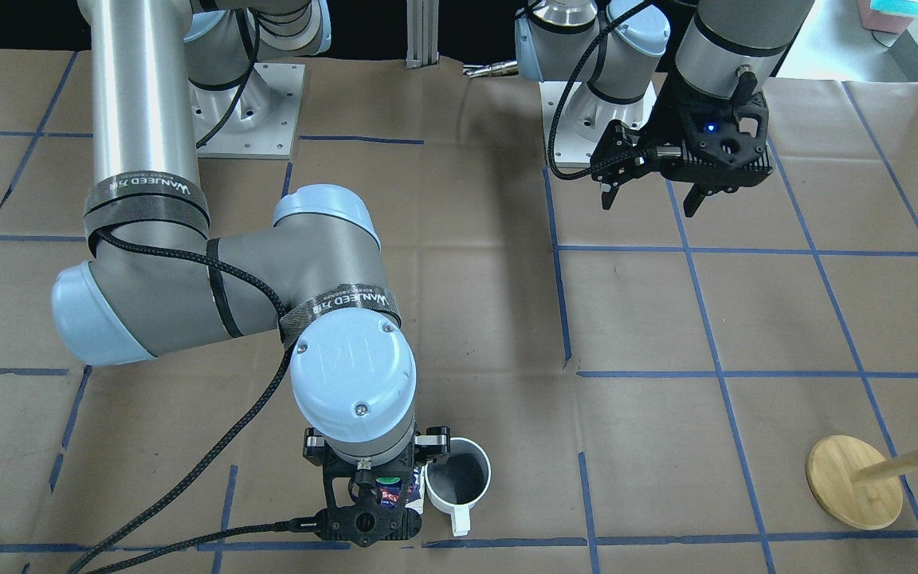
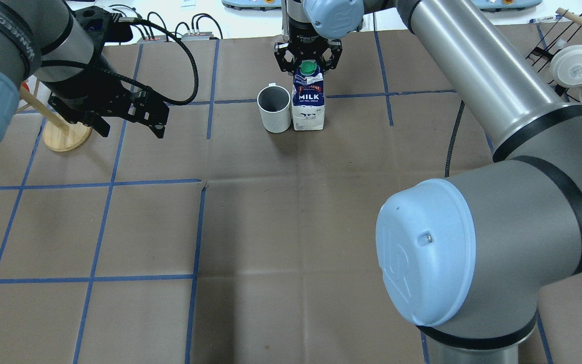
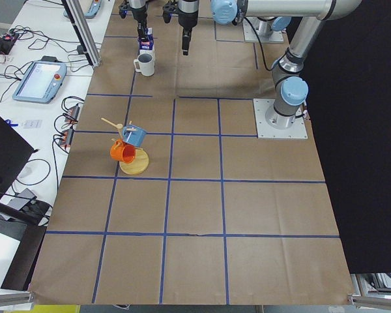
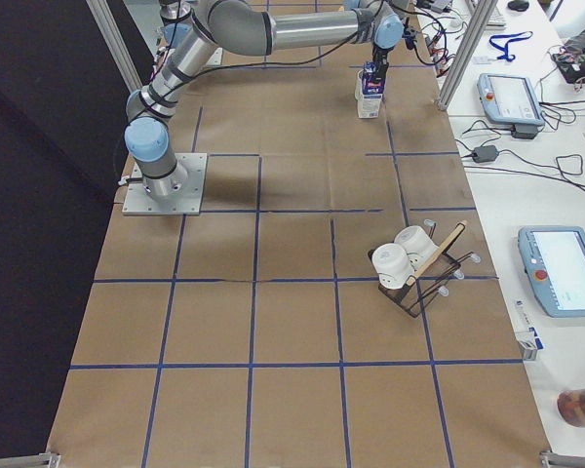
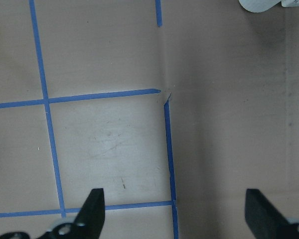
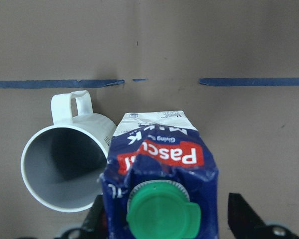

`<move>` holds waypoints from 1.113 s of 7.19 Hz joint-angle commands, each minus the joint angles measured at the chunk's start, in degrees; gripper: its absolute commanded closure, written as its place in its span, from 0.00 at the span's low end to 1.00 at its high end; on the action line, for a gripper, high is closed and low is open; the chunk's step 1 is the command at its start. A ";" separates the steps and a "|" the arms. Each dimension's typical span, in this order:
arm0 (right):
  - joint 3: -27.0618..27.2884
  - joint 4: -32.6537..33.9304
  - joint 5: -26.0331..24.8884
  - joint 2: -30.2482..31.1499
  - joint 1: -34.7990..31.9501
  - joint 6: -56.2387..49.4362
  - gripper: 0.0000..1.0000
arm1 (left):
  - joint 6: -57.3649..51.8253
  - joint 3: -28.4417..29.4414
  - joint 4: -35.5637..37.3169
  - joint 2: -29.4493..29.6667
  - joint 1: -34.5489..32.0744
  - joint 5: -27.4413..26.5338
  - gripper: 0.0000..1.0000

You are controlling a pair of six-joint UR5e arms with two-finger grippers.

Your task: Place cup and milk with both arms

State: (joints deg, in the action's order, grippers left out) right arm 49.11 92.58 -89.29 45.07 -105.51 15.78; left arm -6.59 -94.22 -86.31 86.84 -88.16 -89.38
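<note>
The milk carton (image 2: 308,98) stands upright on the brown paper at the far side of the table, green cap up. The white cup (image 2: 274,108) stands right beside it on its left, handle pointing away from the robot; in the right wrist view the cup's rim (image 6: 65,169) meets the carton (image 6: 159,149). My right gripper (image 2: 308,63) hangs over the carton's top with its jaws open on either side; a small gap shows at one finger (image 6: 239,214). My left gripper (image 2: 132,133) is open and empty, above the table well to the cup's left.
A wooden mug tree (image 3: 133,147) with a blue and an orange mug stands near the table's edge on the robot's left (image 2: 66,136). A black wire rack with white cups (image 4: 409,258) stands on the robot's right. Blue tape lines grid the paper.
</note>
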 commanded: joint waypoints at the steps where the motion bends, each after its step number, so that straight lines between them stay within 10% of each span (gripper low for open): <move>1: -0.24 -1.08 -0.10 1.41 1.01 -0.31 0.00 | 0.00 0.00 0.00 0.00 0.00 0.00 0.00; 5: 2.21 -20.03 -0.36 13.00 5.04 -9.43 0.06 | 0.00 0.00 -0.09 -0.09 0.00 0.00 0.00; 8: 23.49 -13.60 -0.27 29.31 9.34 -12.26 0.06 | -0.09 0.00 -0.09 -0.09 0.09 0.00 0.00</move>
State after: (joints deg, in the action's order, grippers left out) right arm 62.52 75.56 -89.63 66.72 -98.73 5.02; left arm -6.61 -94.22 -86.39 86.75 -88.13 -89.39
